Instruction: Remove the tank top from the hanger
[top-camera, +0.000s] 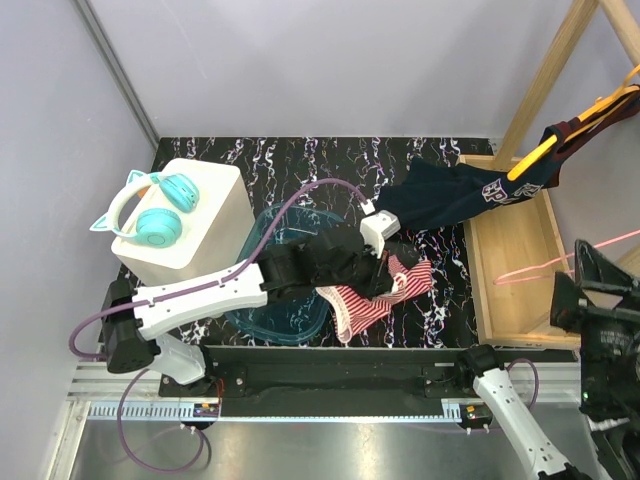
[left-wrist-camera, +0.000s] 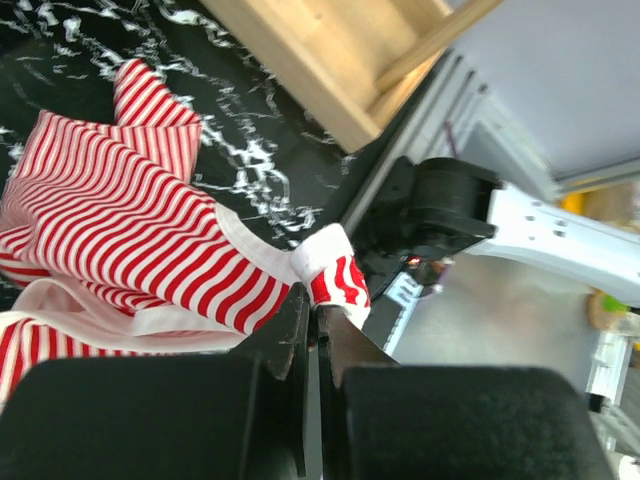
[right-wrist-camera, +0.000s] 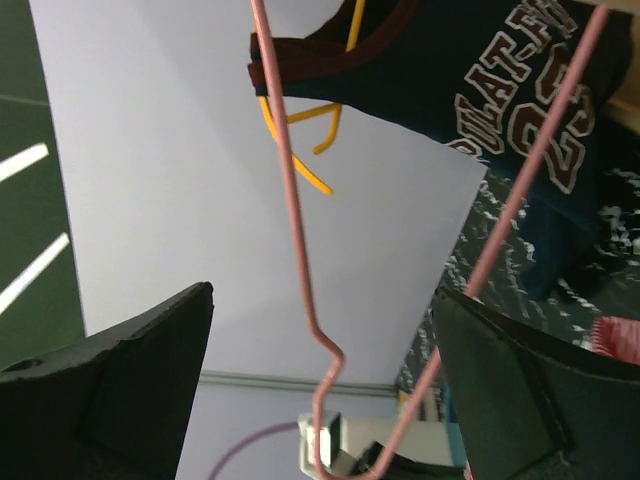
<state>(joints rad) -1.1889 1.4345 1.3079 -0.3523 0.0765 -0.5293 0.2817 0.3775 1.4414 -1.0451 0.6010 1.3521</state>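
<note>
The red-and-white striped tank top (top-camera: 388, 290) lies crumpled on the black marbled table, off any hanger. My left gripper (top-camera: 380, 270) is shut on a hem corner of it; in the left wrist view the jaws (left-wrist-camera: 318, 312) pinch the striped cloth (left-wrist-camera: 120, 230). The bare pink wire hanger (top-camera: 560, 265) hangs at the right, over the wooden tray. My right gripper (top-camera: 600, 295) is open; in the right wrist view the pink hanger (right-wrist-camera: 290, 200) passes between its wide-apart fingers (right-wrist-camera: 150, 360), not clamped.
A navy printed shirt (top-camera: 450, 195) hangs from a yellow hanger (top-camera: 590, 115) on the wooden rack, trailing onto the table. The wooden tray (top-camera: 515, 260) is at the right. A teal bin (top-camera: 290, 310) and a white box (top-camera: 200, 250) with teal headphones (top-camera: 150, 210) stand at the left.
</note>
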